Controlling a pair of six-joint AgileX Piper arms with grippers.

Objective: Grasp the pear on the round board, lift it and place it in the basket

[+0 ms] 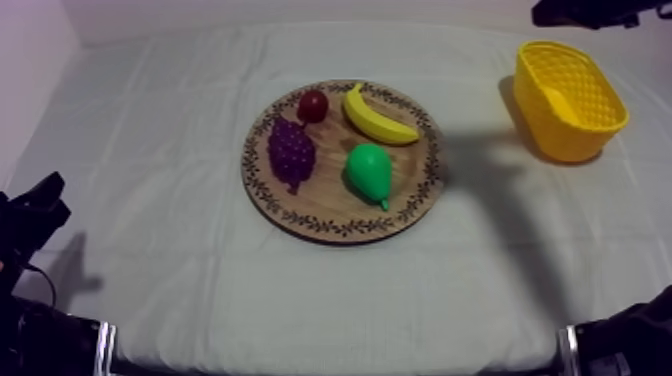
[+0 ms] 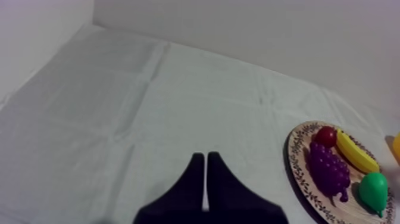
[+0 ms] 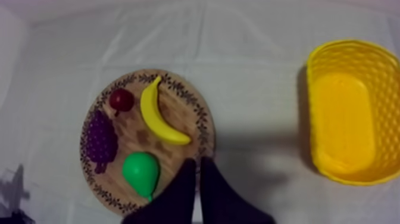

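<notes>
Pear (image 1: 369,172) lies on the wooden board (image 1: 322,221), just near and right of its middle.
We count one round board, rim patterned, carrying four smooth toy fruits: pear, banana (image 1: 378,118), knobbly grape bunch (image 1: 291,152), small red fruit (image 1: 313,105); one yellow lattice basket (image 1: 585,110) at the table's (image 1: 180,120) far right corner; left gripper (image 2: 205,157) and right gripper (image 3: 198,162) each pinched together, holding nothing.

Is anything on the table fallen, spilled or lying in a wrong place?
Nothing stands out. The pear, banana, grapes and small red fruit all lie on the board. The basket stands upright, apart from the board.
</notes>
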